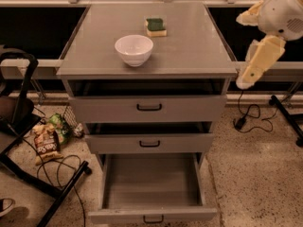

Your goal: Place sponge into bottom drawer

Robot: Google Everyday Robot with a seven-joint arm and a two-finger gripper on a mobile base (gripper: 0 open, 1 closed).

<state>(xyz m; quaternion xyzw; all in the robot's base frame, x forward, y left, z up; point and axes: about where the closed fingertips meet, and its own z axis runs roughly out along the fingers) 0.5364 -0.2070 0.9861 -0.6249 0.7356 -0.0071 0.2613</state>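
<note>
1. Camera view looks down at a grey cabinet whose flat top serves as the bench (189,46), with three drawers stacked below it.
2. The sponge (155,26) lies on the bench toward its far edge, about midway across, with its dark green side up over pale yellow foam.
3. A white bowl (134,49) stands upright on the bench, nearer than the sponge and slightly to its left. The two are apart, not touching.
4. The bottom drawer (151,186) is pulled well out toward the near side, and its bare grey floor shows. Its front sits at the near edge of the scene, with a small black handle in the middle.
5. The top drawer (147,109) and the middle drawer (149,143) are much shallower (each has a small black handle too), and a dark gap shows above each front.
6. The gripper (240,51) hangs in the air off the bench's right edge, well above the height of the bench top and well apart from the sponge. It is open: its two cream fingers (259,60) are spread wide and grip nothing.
7. On the speckled floor to the left lie some snack bags (45,143) beside a black frame (19,93).
8. To the right of the cabinet, a black cable (246,117) trails across the floor.
</note>
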